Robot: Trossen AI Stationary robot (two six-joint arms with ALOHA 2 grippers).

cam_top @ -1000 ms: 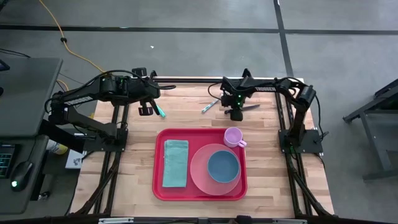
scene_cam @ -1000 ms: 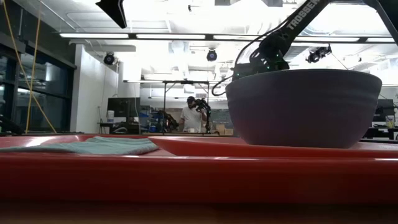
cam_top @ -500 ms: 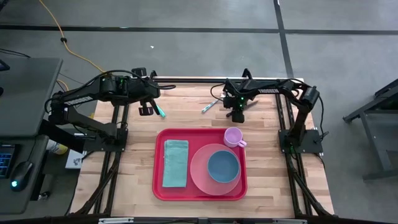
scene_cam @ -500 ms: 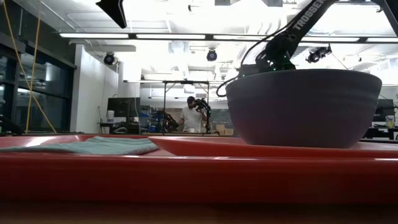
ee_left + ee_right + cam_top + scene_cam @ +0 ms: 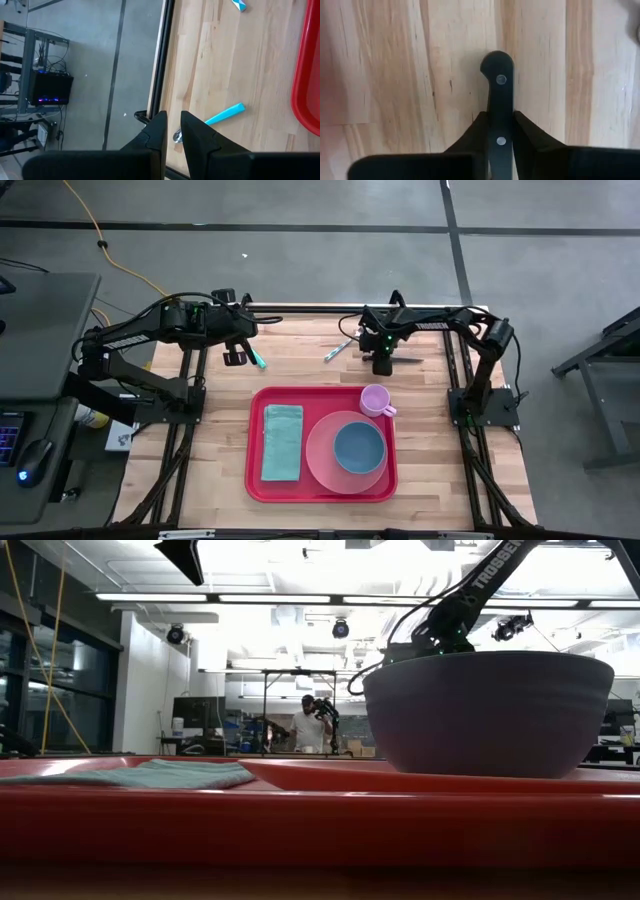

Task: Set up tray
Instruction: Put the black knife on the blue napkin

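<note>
The red tray (image 5: 255,480) lies at the table's middle, its near rim (image 5: 300,825) filling the low view. It carries a teal napkin (image 5: 282,442), a pink plate (image 5: 318,455) bearing a blue bowl (image 5: 359,447), and a purple cup (image 5: 375,399). Beyond the tray's far right corner, my right gripper (image 5: 382,364) is shut on a black-handled knife (image 5: 405,361) lying on the wood. Beyond the far left corner, my left gripper (image 5: 235,358) is partly open, well above a teal-handled utensil (image 5: 257,361). A second teal-handled utensil (image 5: 335,350) lies between the two grippers. My left gripper has nothing between its two fingers, which point down from above. The teal handle (image 5: 225,114) sticks out sideways toward the tray. The utensil lies on the wood. My right gripper pinches the knife's black riveted handle (image 5: 499,125) between its two fingers, partway along its length. The fingers point down from above and lie across the handle. The handle's rounded end (image 5: 496,62) and the blade (image 5: 408,361) lie flat on the table.
Bare wood runs along the table's far side and on both sides of the tray. The table's black frame rail (image 5: 159,75) runs beside my left gripper. A person (image 5: 305,730) stands far back in the room.
My right arm has stretched out a little and its gripper has settled onto the knife handle. The knife's blade, slanted a second ago, now lies level across the table and slightly nearer the tray.
</note>
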